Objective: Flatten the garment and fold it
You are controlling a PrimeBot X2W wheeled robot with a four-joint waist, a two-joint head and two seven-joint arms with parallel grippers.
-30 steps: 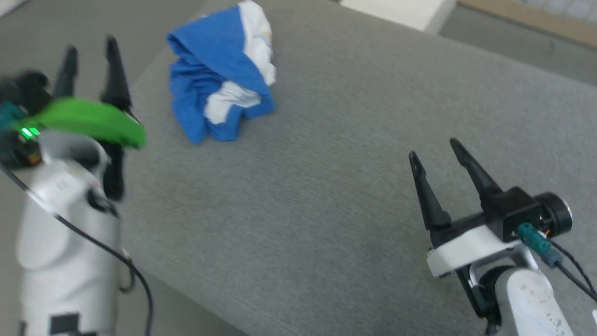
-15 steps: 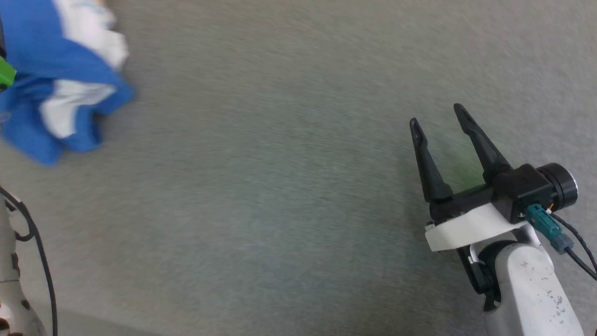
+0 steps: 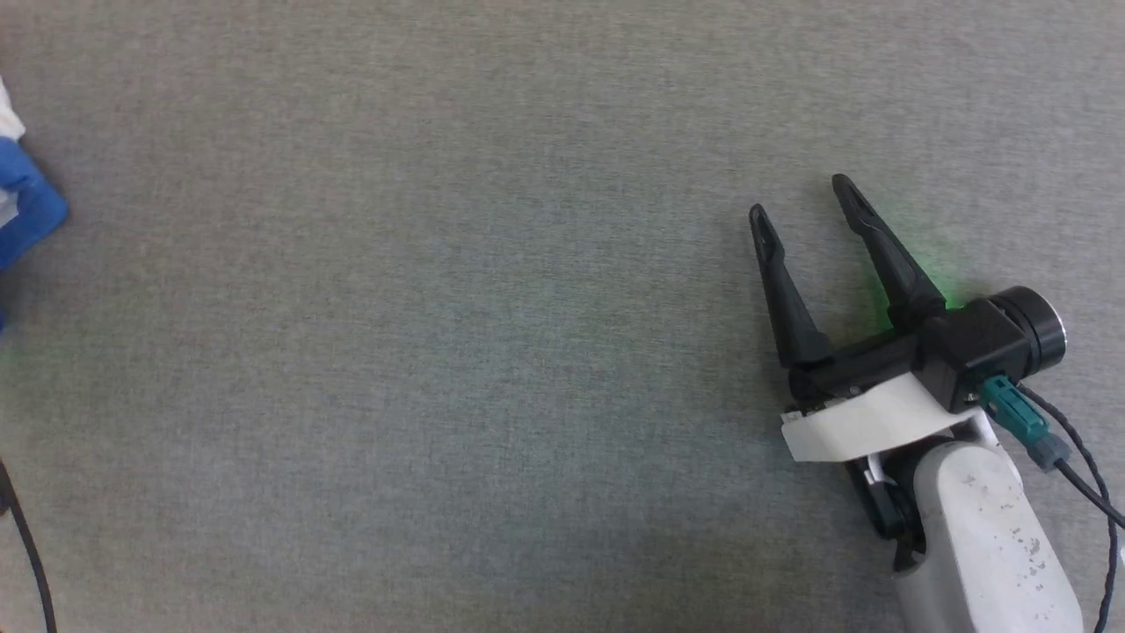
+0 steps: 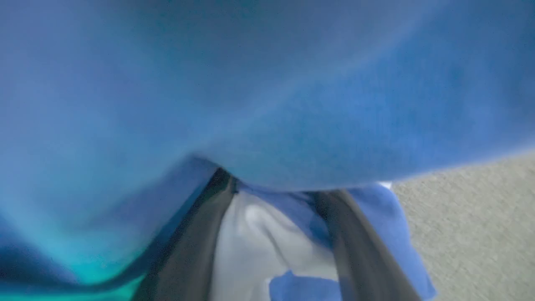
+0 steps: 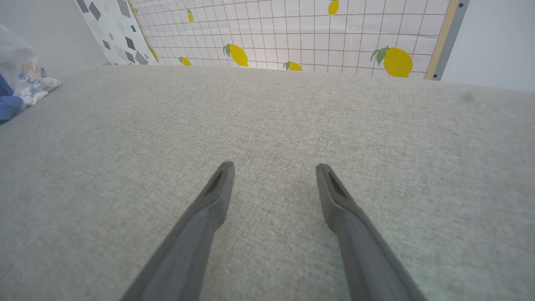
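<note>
Jaws of the right gripper (image 3: pixel 798 195), nearest the robot on its right, stand wide and empty just above the grey fabric-covered bench (image 3: pixel 439 369), much as they did a second ago. The big change is the head camera's (it has swung to the right, so the slide across that view belongs to the camera, not the cloth). The garment (image 3: pixel 22 207) was then a crumpled blue-and-white heap well inside the view and is now a sliver at its left edge.

The left gripper (image 4: pixel 271 192), then short of the heap, has pushed into it. Its wrist view has blue cloth close overhead and a white fold lying between the jaws. They stand wide astride that fold, tips hidden under the blue, and nothing looks pinched yet. I judge the first grasp for spreading to be under way, with flattening not begun.

Room is generous. Bare bench runs from the right gripper across to the heap and ahead to the far edge, where a lemon-printed panel (image 5: pixel 317 37) stands. A second ago the bench's left edge lay just beside the heap, so drawing the cloth toward the middle looks wiser.
</note>
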